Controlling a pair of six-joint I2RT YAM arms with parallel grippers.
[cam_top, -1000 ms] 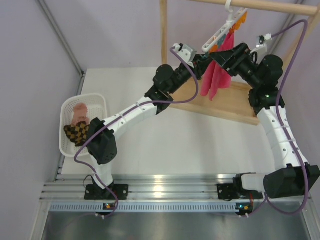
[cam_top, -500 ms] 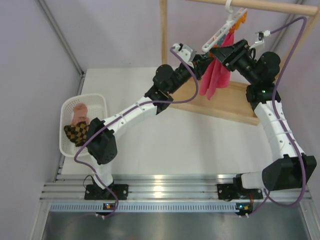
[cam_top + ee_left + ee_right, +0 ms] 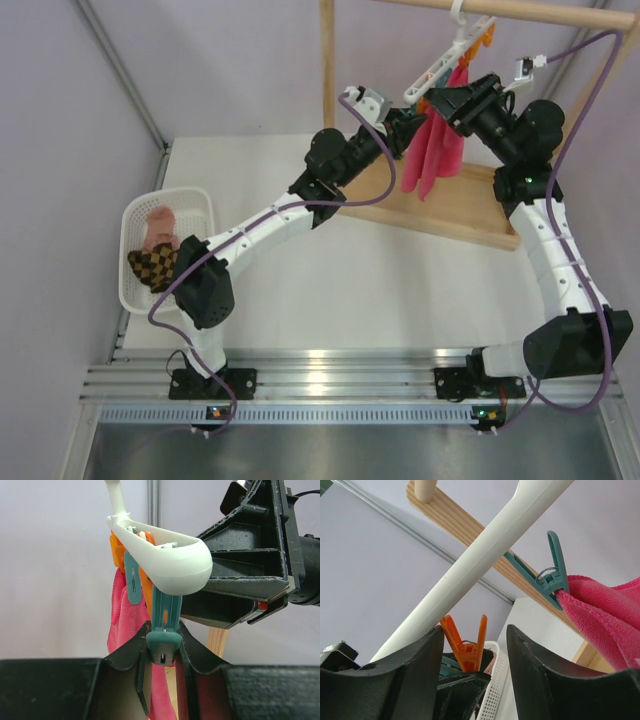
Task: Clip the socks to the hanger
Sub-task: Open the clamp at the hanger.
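The diamond-check socks [image 3: 152,265] lie in the white basket [image 3: 203,200] at the left. The white hanger [image 3: 445,65] hangs by its hook from the wooden rod at the back right. My left gripper [image 3: 412,122] reaches up to the hanger's lower end. In the left wrist view the hanger [image 3: 170,555] is just above, and my left gripper [image 3: 163,647] is closed on the bottom of a teal clip [image 3: 163,620]. My right gripper [image 3: 452,100] is beside the hanger bar [image 3: 485,550]. It is open [image 3: 475,640], with an orange clip [image 3: 466,642] standing between its fingers, touching neither.
A bright pink cloth [image 3: 435,150] hangs from another teal clip [image 3: 552,575] on the hanger. A peach-pink sock [image 3: 160,225] lies in the basket. The wooden rack's base board [image 3: 450,210] and upright post [image 3: 327,60] stand at the back right.
My right gripper has risen and moved closer to the hanger bar. The left arm and the socks have not moved.
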